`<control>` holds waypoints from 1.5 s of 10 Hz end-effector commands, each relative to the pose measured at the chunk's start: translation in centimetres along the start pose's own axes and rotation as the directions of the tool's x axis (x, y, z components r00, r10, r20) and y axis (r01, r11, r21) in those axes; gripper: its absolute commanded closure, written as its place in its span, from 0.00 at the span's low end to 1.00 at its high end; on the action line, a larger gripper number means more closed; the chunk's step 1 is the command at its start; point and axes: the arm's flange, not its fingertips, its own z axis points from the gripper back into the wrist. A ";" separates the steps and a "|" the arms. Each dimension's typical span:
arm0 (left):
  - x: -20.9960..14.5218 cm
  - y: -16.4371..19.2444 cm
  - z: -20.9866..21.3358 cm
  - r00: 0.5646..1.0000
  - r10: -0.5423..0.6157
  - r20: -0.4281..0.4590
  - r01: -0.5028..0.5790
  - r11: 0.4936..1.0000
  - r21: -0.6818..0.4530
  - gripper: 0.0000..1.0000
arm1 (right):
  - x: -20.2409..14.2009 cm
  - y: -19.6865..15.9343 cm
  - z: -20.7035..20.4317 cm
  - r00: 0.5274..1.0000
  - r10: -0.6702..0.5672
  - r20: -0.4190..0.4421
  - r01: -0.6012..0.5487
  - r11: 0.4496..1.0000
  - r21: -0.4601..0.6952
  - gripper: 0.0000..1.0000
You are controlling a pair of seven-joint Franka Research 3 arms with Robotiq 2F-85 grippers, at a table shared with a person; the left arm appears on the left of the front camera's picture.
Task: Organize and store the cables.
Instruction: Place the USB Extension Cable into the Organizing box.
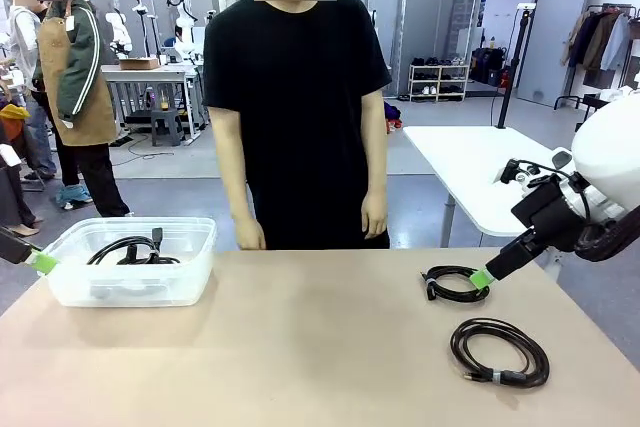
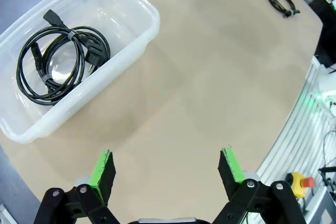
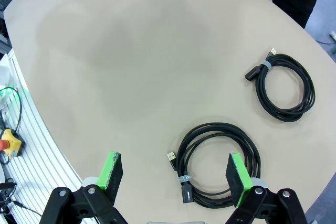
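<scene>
Two coiled black cables lie on the tan table at the right, a smaller one (image 1: 455,283) and a larger one (image 1: 498,351) nearer me. My right gripper (image 1: 486,276) hovers open above them. In the right wrist view its jaws (image 3: 176,174) stand wide with the larger coil (image 3: 218,163) on the table beneath and the smaller coil (image 3: 286,85) farther off. More coiled cables (image 1: 135,250) rest in a clear plastic bin (image 1: 195,267) at the left. My left gripper (image 1: 42,262) hangs open beside the bin's left end. The left wrist view has its open jaws (image 2: 167,167) above bare table, the bin (image 2: 142,3) and its cables (image 2: 58,61) ahead.
A person in black stands at the far edge, hands (image 1: 250,235) hanging at their sides. The table's middle is bare wood (image 1: 320,327). A white table (image 1: 470,162) and other people stand behind. A red stop button (image 2: 306,182) sits beyond the table edge.
</scene>
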 end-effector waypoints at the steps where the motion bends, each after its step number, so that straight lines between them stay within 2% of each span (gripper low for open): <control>1: 0.1 0.1 0.0 1.000 0.003 -0.004 -0.003 1.000 0.002 0.00 | 0.1 -0.1 -0.1 1.000 -0.007 0.013 0.007 1.000 -0.002 0.00; 7: 0.1 0.1 0.0 1.000 0.003 -0.004 -0.003 1.000 0.002 0.00 | 0.0 0.0 0.0 1.000 0.000 0.000 0.000 1.000 0.000 0.00; 8: 0.1 0.1 0.0 1.000 0.003 -0.004 -0.003 1.000 0.002 0.00 | 0.7 0.1 -0.2 0.992 0.100 -0.075 -0.097 0.995 0.037 0.00; 9: 0.1 0.1 0.0 1.000 0.003 -0.004 -0.003 1.000 0.002 0.00 | 0.8 0.2 -0.9 0.964 0.190 -0.186 -0.182 0.982 0.057 0.00; 10: 0.1 0.1 0.0 1.000 0.003 -0.004 -0.003 1.000 0.002 0.00 | 0.7 0.3 -1.9 0.920 0.268 -0.286 -0.256 0.963 0.081 0.00; 12: 0.1 0.1 0.0 1.000 0.003 -0.004 -0.003 1.000 0.002 0.00 | 0.1 0.2 -4.3 0.839 0.362 -0.407 -0.347 0.931 0.113 0.00; 14: 0.1 0.1 0.0 1.000 0.003 -0.004 -0.003 1.000 0.002 0.00 | -0.7 0.8 -5.6 0.775 0.402 -0.488 -0.373 0.914 0.160 0.00; 15: 0.1 0.1 0.0 1.000 0.003 -0.004 -0.003 1.000 0.002 0.00 | -1.2 0.8 -6.3 0.786 0.400 -0.471 -0.372 0.915 0.157 0.00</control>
